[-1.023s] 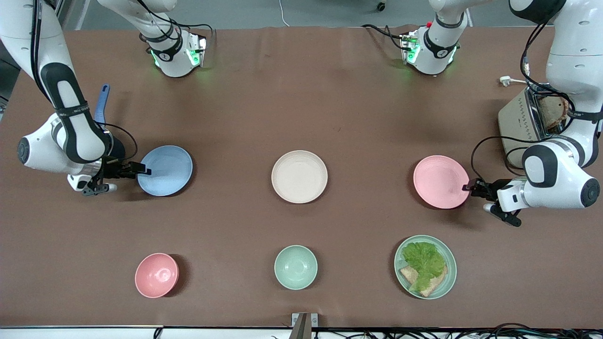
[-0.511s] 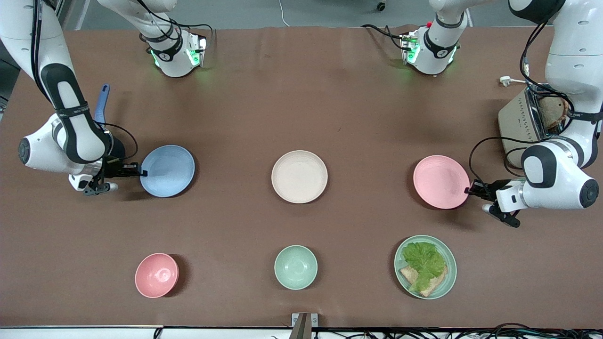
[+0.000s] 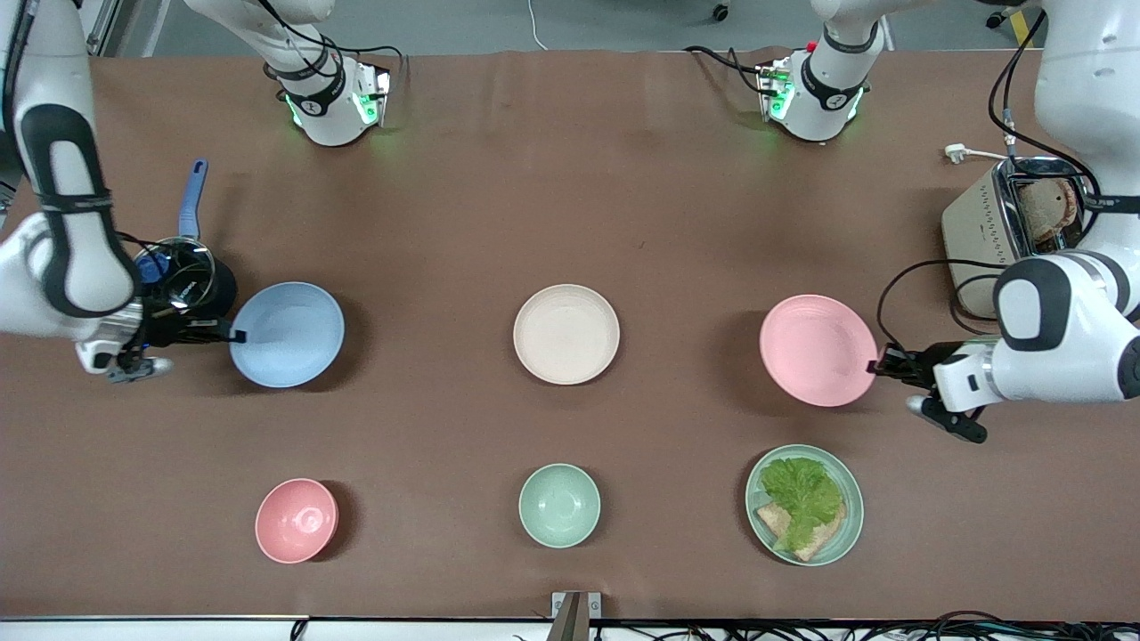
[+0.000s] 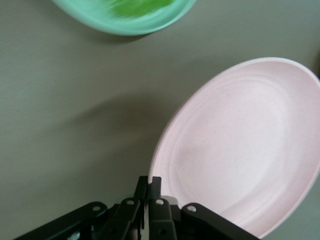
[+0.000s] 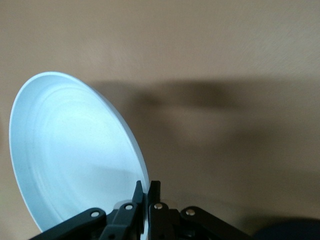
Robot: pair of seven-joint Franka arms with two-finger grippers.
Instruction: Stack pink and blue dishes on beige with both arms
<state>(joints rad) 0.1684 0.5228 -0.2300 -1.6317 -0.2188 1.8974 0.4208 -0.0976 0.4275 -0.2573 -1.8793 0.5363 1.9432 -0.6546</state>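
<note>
The right gripper (image 3: 239, 336) is clamped on the rim of the blue plate (image 3: 287, 335), held in the air over the right arm's end of the table (image 3: 445, 223); the left gripper (image 3: 878, 365) pinches the pink plate (image 3: 818, 351) likewise over the left arm's end. The beige plate (image 3: 566, 334) lies on the table between them. The wrist views show each plate's shadow cast apart on the table under it, blue plate (image 5: 70, 155) and pink plate (image 4: 240, 150), and the fingers (image 5: 154, 192) closed on the rim.
</note>
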